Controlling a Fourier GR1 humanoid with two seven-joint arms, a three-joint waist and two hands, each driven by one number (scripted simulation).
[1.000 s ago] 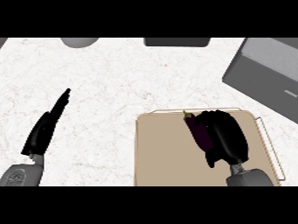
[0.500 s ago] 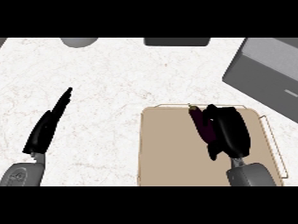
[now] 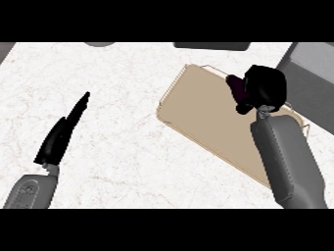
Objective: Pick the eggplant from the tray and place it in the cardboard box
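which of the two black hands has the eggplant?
The right hand, curled round the dark purple eggplant above the tan tray. The left hand is straight-fingered over the white counter, holding nothing.

The desk [image 3: 133, 93] is white with faint grey marbling and fine pinkish veins. Under the right robot hand [image 3: 265, 84], which is black, lies a plain beige tray [image 3: 213, 117] with a slightly lighter rim. Just left of that robot hand's fingers shows the dark purple eggplant [image 3: 236, 84]. The forearm [image 3: 289, 157] behind it is mid grey. To its right, a box [image 3: 321, 83] is grey, lighter inside. The left robot hand [image 3: 62, 135] is black too, on a grey forearm [image 3: 28, 191].
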